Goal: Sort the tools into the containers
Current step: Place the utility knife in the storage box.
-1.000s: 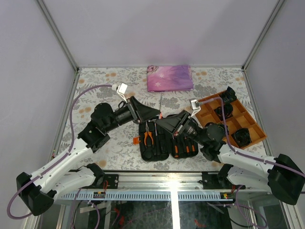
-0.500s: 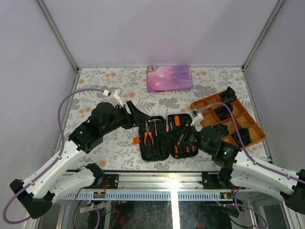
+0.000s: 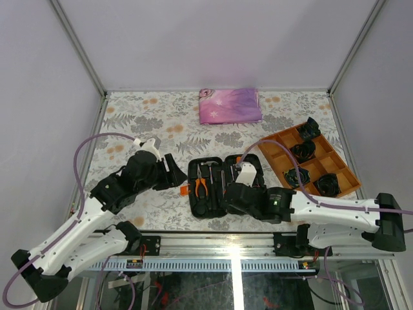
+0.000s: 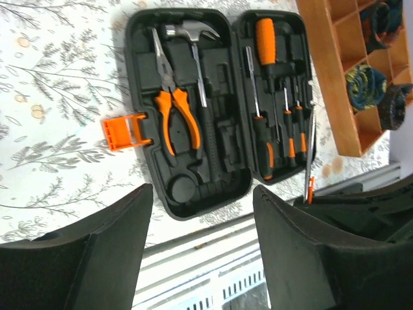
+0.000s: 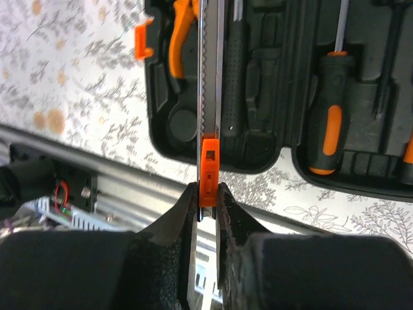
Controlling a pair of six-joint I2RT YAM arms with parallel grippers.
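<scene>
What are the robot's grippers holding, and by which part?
The right gripper pinches a slim metal tool by its orange end; the left gripper holds nothing.

This is a robotics lab test cell. A table [image 3: 129, 116] with a floral cover is boxed in by plain white panels [image 3: 213, 39] set in aluminium posts [image 3: 77, 45]. A slotted aluminium rail [image 3: 226, 248] along the table's near edge carries the left arm [image 3: 84, 223] and right arm [image 3: 335, 213]. Purple cables [image 3: 97, 137] loop above the table, and red wires [image 5: 61, 194] show below its near edge.
</scene>
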